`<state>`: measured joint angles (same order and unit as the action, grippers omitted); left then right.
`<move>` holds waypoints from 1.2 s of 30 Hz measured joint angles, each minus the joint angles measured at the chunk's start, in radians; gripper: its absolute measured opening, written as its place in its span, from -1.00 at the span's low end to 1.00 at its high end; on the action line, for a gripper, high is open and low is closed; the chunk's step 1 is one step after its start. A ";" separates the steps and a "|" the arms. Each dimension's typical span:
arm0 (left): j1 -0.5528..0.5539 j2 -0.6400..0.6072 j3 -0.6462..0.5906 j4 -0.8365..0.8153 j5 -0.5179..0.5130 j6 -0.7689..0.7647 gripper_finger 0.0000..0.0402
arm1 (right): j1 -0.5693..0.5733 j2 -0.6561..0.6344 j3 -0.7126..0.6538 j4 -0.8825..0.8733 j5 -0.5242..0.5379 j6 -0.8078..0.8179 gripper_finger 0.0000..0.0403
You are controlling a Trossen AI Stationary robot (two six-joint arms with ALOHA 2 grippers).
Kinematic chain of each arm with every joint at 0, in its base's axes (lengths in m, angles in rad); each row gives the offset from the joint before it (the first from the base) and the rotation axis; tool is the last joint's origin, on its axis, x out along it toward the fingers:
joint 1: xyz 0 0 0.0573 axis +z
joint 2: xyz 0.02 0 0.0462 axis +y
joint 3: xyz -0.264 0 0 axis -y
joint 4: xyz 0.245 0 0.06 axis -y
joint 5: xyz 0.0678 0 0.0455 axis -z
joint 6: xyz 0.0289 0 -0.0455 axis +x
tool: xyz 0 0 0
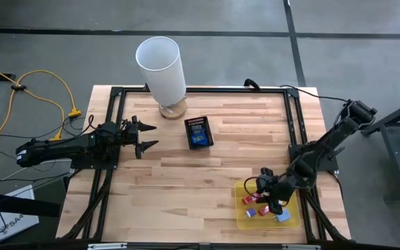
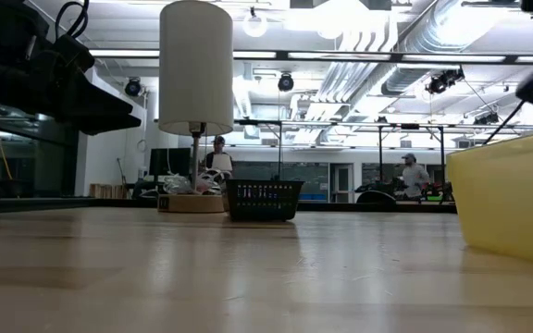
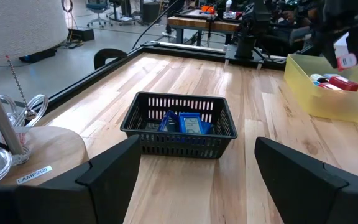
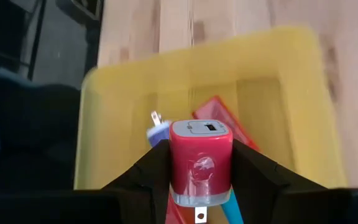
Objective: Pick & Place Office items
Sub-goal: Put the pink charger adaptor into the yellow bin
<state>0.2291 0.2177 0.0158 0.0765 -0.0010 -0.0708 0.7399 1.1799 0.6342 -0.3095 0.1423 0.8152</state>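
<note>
Red charger block (image 4: 201, 163) sits pinched in the right fingers (image 4: 199, 186) above the yellow tray (image 4: 104, 124): pick done. Next, carry it to the mesh basket (image 3: 179, 124). Left fingers (image 3: 191, 180) wait spread near it.

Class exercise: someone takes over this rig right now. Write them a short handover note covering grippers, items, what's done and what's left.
Right gripper: shut on a red USB charger block, held above the yellow tray.
Left gripper: open, holding nothing, waiting at the table's left side, facing the black mesh basket.
Done: some blue items lie in the basket.
Left: carry the red block over; other pieces remain in the tray.
</note>
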 joint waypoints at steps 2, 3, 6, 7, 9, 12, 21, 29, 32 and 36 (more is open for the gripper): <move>0.000 0.000 0.000 0.000 0.000 0.000 0.53 | 0.000 0.031 0.000 0.007 -0.019 0.000 -0.35; 0.000 0.000 0.000 0.000 0.000 0.000 0.53 | 0.000 0.046 0.000 0.013 -0.023 0.000 -0.35; 0.000 0.000 0.000 0.000 0.000 0.000 0.53 | 0.000 0.087 0.000 0.033 -0.057 -0.001 -0.35; 0.000 0.000 0.000 0.000 0.000 0.000 0.53 | 0.000 0.099 0.000 0.044 -0.071 -0.001 -0.35; 0.000 0.000 0.000 0.000 0.000 0.000 0.53 | 0.000 0.122 0.000 0.074 -0.085 -0.007 -0.35; 0.000 0.000 0.000 0.000 0.000 0.000 0.53 | 0.000 0.151 0.000 0.099 -0.101 -0.009 -0.35; 0.000 0.000 0.000 0.000 0.000 0.000 0.53 | 0.000 0.203 0.000 0.108 -0.122 -0.008 -0.35; 0.000 0.000 0.000 0.000 0.000 0.000 0.53 | 0.000 0.203 0.000 0.112 -0.120 -0.008 -0.35; 0.000 0.000 0.000 0.000 0.000 0.000 0.53 | 0.000 0.203 0.000 0.112 -0.119 -0.008 -0.35; 0.000 0.000 0.000 0.000 0.000 0.000 0.53 | 0.000 0.203 0.000 0.112 -0.115 -0.011 -0.35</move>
<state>0.2287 0.2180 0.0158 0.0765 -0.0010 -0.0708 0.7399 1.3827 0.6338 -0.1978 0.0269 0.8041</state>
